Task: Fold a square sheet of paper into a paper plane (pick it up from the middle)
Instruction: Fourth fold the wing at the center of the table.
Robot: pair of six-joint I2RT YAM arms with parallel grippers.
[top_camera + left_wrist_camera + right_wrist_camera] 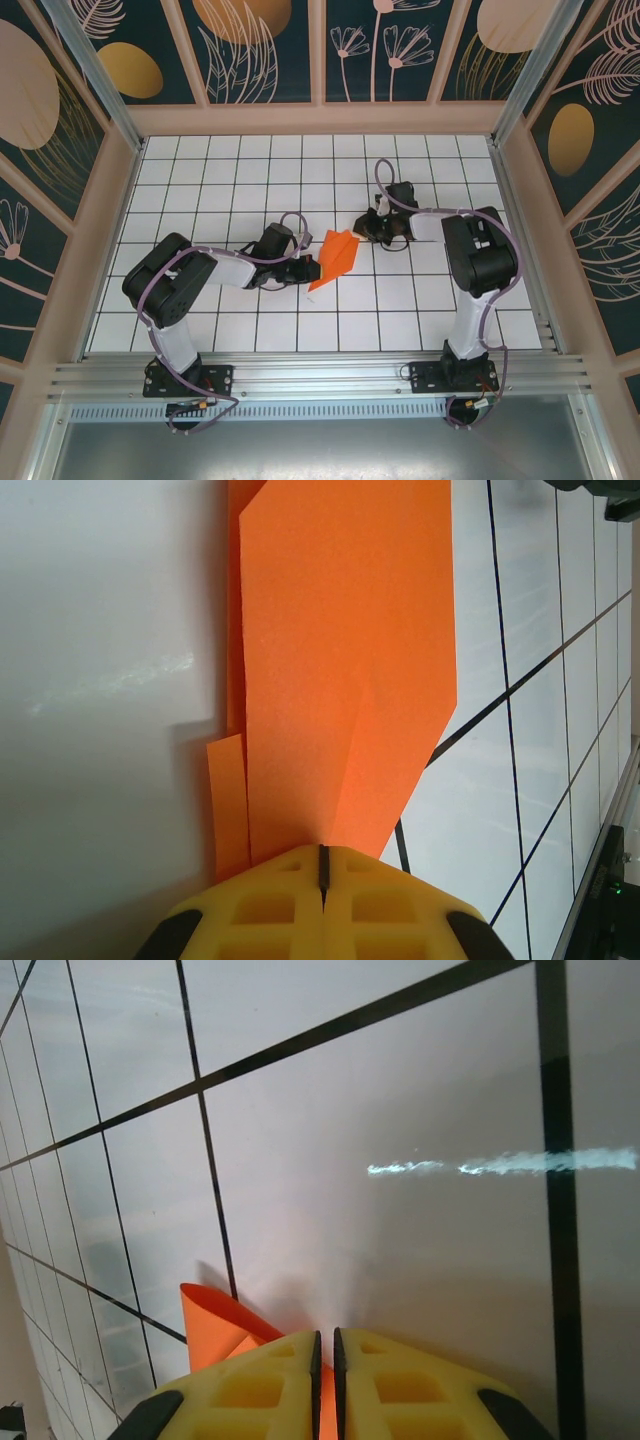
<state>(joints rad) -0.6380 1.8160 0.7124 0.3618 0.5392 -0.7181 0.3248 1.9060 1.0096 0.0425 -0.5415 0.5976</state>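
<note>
The orange sheet of paper (335, 258), folded into a narrow, layered, pointed shape, lies slantwise at the table's middle. My left gripper (303, 268) is at its near-left end. In the left wrist view the yellow jaws of the left gripper (322, 852) are shut on the sheet of paper (350, 650), which stretches away from them over the tiles. My right gripper (362, 228) is at the far-right end. In the right wrist view the right gripper (325, 1338) is part open, with a strip of orange showing between its jaws, and a curled flap of paper (215, 1325) sticks out to the left.
The white grid table (250, 160) is bounded by a wooden wall rail (320, 120) at the back and side posts. An aluminium rail (320, 370) runs along the near edge by the arm bases. Open tiles lie all around the paper.
</note>
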